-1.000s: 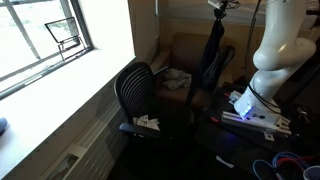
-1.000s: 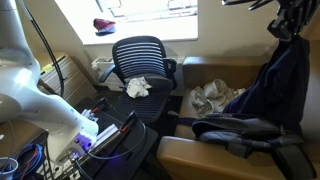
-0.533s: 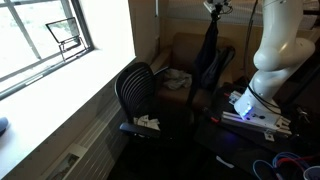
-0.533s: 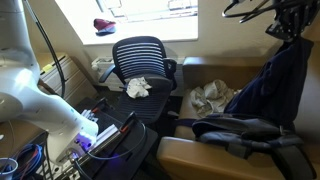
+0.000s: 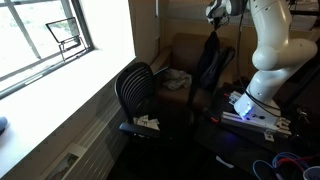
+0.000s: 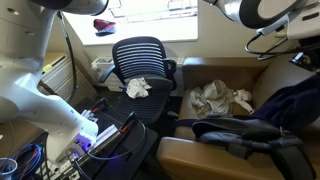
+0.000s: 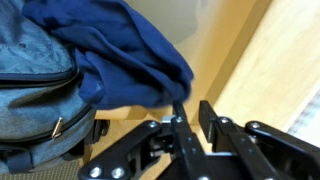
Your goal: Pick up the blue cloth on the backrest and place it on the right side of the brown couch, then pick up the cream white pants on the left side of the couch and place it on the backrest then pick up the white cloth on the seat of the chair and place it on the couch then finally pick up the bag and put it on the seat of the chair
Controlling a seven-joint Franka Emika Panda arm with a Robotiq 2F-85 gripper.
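Wrist view shows the gripper (image 7: pixel 190 125) with its jaws opening to release the blue cloth (image 7: pixel 120 50) above the brown couch (image 6: pixel 222 68), where the bag (image 7: pixel 35 90) touches the cloth.

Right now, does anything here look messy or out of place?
Yes. A crumpled white cloth lies on the chair seat, cream pants are bunched on the couch, and a blue cloth lies against the bag.
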